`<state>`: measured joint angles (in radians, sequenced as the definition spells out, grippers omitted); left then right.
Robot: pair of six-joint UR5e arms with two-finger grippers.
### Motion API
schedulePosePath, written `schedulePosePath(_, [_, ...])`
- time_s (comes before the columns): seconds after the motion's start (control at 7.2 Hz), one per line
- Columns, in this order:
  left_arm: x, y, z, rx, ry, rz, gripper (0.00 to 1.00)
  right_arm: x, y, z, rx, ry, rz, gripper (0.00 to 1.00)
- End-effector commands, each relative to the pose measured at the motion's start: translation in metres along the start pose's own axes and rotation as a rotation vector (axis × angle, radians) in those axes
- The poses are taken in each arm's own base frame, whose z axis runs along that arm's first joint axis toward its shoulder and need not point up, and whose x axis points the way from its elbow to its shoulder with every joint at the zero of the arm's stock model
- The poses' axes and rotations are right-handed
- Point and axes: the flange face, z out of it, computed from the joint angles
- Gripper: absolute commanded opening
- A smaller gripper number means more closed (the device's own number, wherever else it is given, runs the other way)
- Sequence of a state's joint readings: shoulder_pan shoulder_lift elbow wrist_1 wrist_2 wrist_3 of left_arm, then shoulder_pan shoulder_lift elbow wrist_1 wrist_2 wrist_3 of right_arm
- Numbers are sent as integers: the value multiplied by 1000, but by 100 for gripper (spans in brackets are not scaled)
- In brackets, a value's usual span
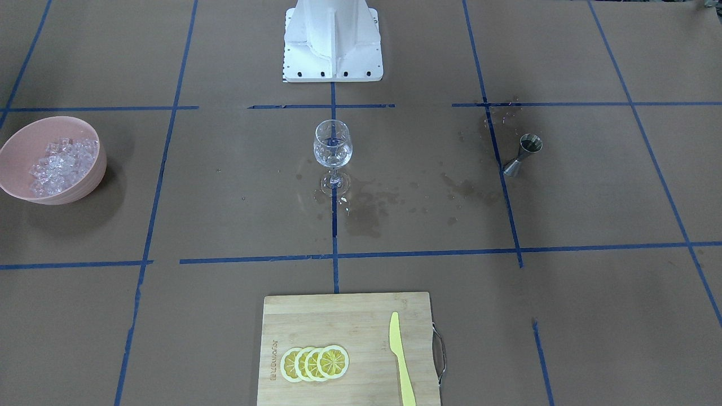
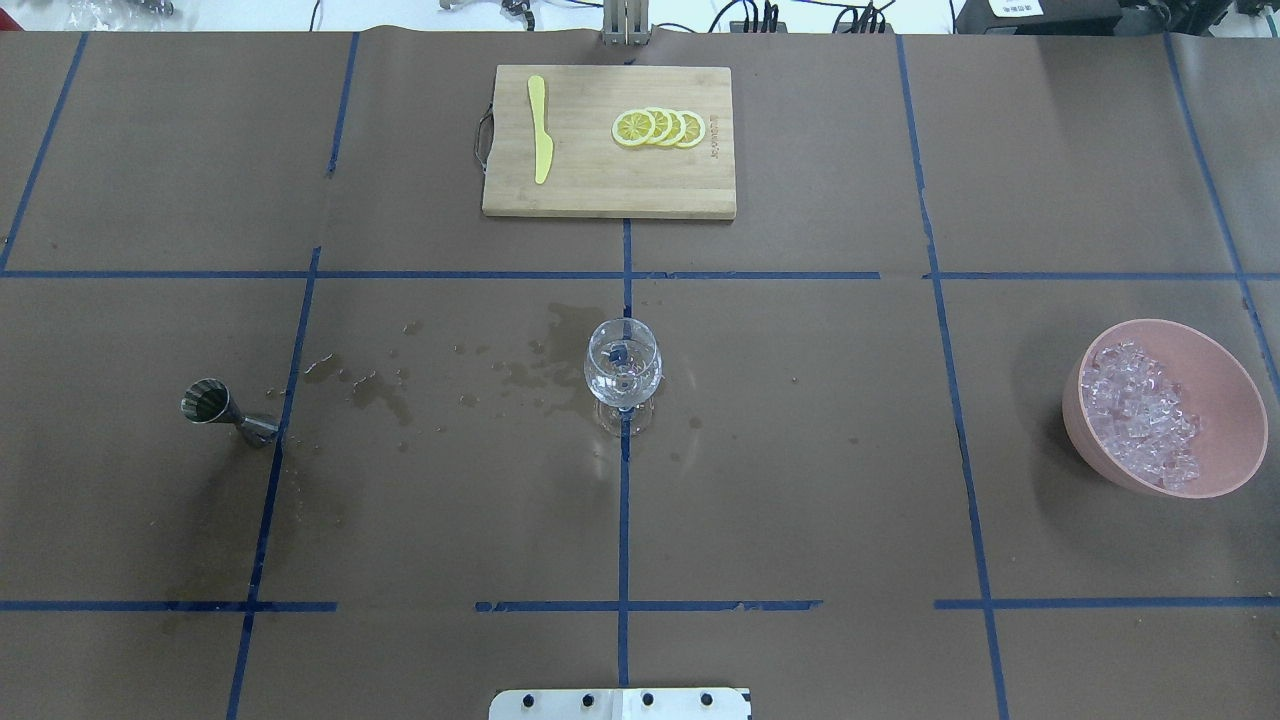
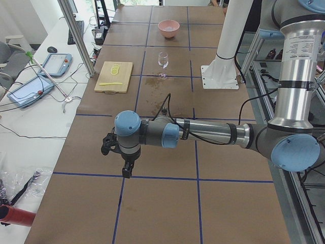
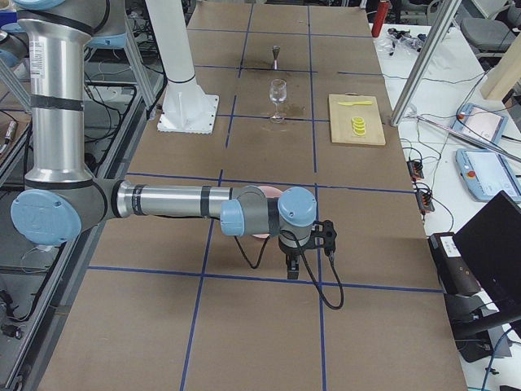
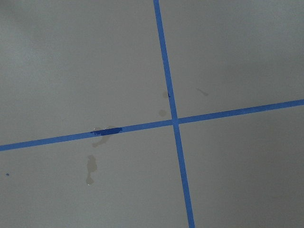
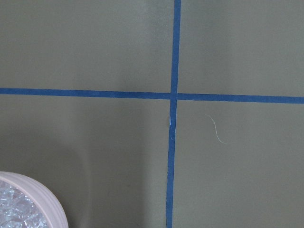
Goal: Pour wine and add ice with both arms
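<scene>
A clear stemmed wine glass (image 1: 333, 148) stands upright at the table's middle; it also shows in the overhead view (image 2: 622, 370). The ice (image 1: 62, 163) is a heap of clear cubes in a pink bowl (image 1: 84, 186), at the right in the overhead view (image 2: 1232, 400). A steel jigger (image 2: 225, 410) stands at the overhead view's left. My left gripper (image 3: 125, 170) shows only in the exterior left view, pointing down over bare table. My right gripper (image 4: 293, 267) shows only in the exterior right view, beside the bowl. I cannot tell whether either is open or shut.
A wooden cutting board (image 2: 600, 195) with lemon slices (image 2: 660, 128) and a yellow knife (image 2: 541, 130) lies at the far edge. Wet stains (image 2: 380, 390) darken the paper between jigger and glass. The white robot base (image 1: 331, 42) is at the near edge.
</scene>
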<state>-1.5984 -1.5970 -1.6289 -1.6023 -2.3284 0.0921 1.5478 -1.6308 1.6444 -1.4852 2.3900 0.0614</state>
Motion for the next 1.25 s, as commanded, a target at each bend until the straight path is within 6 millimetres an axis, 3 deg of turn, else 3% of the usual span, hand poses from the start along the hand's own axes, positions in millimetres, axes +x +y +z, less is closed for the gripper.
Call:
schedulePosePath(0.0, [3,-2,-3,7,-1,8,100,-3,0,-2,4,-3,-5,100])
schedulePosePath(0.28, [15,-15,-15,35,6,34,100,-5,0,-3,6,-11,-4,100])
schedulePosePath(0.56, [45,-49,-42,141,0,151,100,-10,-1,-7,11,-36,-5,100])
schedulePosePath(0.69, [52,-49,-45,176,52,168,100,-10,0,-7,10,-36,-3,100])
schedulePosePath(1.11, [127,-74,-89,255,116,256,100,-17,-2,-14,26,-38,-18,100])
